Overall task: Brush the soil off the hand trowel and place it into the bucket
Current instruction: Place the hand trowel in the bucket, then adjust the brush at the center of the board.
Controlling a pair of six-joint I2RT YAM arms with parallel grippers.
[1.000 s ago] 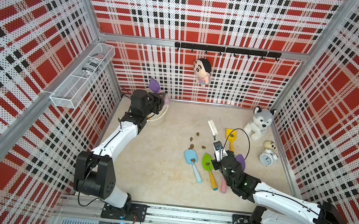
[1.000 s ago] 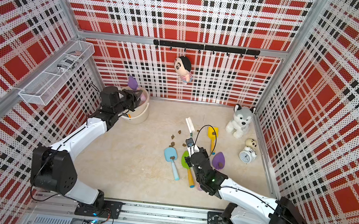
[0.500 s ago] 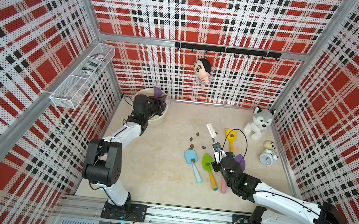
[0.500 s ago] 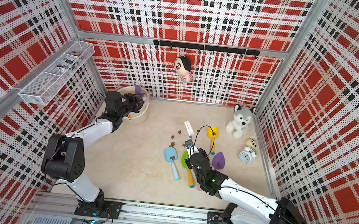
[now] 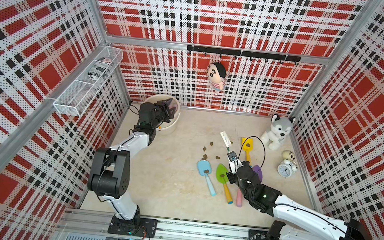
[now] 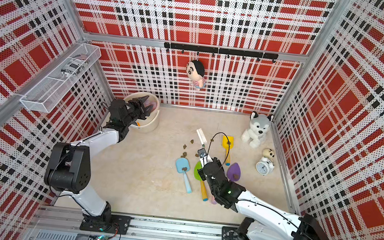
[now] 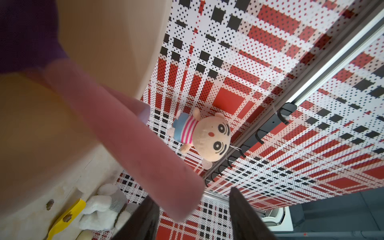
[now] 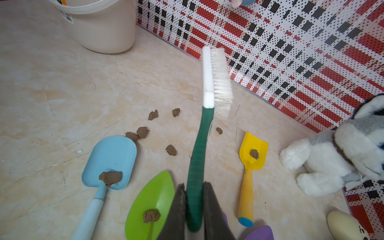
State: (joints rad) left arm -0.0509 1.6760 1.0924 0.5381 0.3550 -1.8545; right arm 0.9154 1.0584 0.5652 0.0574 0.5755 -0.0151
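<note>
Far left corner of the table [image 5: 167,172]: that's where the bucket [image 5: 171,128] sits. My left gripper [image 5: 169,105] hangs right over its mouth, jaws spread apart, nothing clamped. The pink-handled trowel [image 7: 124,135] is inside the bucket, purple blade deep in, handle leaning up past the rim. The wrist cam is super blurry there, so I can't tell if the handle end touches a finger

Toward the middle, loose soil [image 5: 205,156] lumps lie scattered on the bare table. Just nearer me are the blue trowel [image 5: 205,170] and green trowel [image 5: 223,174], side by side, each with a lump on its blade. The right gripper [image 8: 194,197] is clamped tight on the green handle of the brush [image 8: 207,83], white bristle head pointing toward the far edge. Right of that, the yellow trowel [image 5: 247,145] carries a lump too, and a second purple trowel [image 6: 234,171] lies half under that arm. The husky plush [image 5: 278,133] and alarm clock [image 5: 285,169] sit along the right edge
</note>
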